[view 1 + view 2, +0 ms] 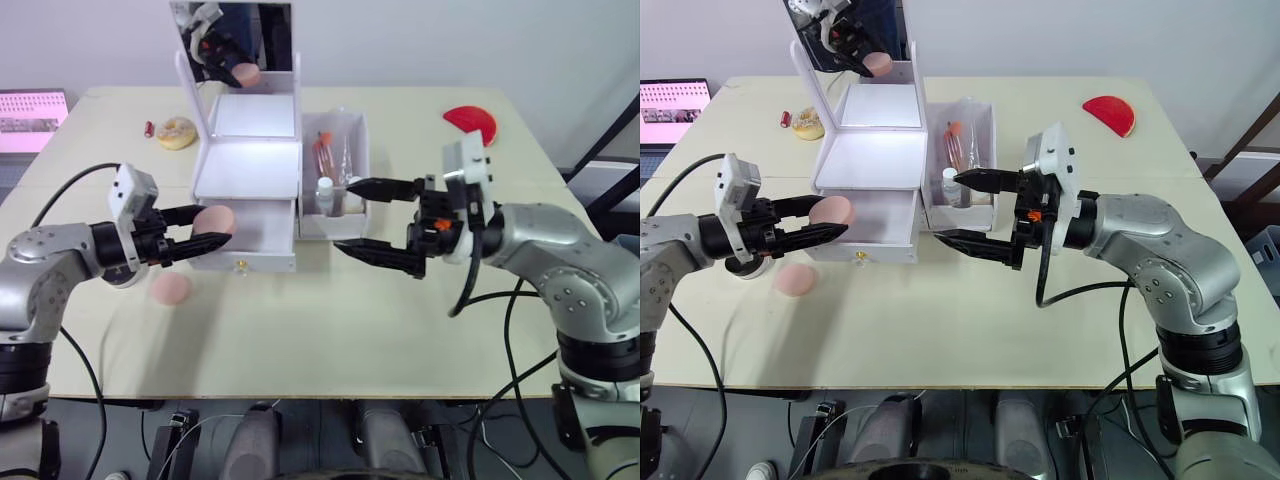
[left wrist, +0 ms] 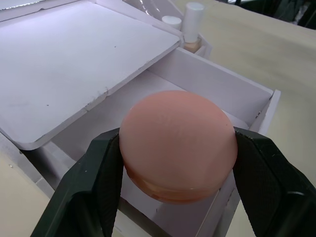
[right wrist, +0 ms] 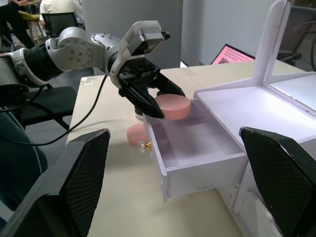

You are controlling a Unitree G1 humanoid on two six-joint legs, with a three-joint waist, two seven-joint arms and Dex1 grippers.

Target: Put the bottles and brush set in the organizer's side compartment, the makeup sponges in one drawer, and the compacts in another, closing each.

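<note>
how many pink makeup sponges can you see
2. One sponge is gripped by the left gripper at the open drawer; the other sponge lies on the table beside it.

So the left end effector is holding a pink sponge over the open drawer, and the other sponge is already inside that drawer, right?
Not quite. The left end effector does hold a pink sponge at the open drawer, but the other sponge lies on the table beside the organizer, as the left eye view shows.

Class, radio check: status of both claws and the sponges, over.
Left claw shut on sponge over open drawer. Right claw open. Second sponge on table. Nothing in the way.
</note>
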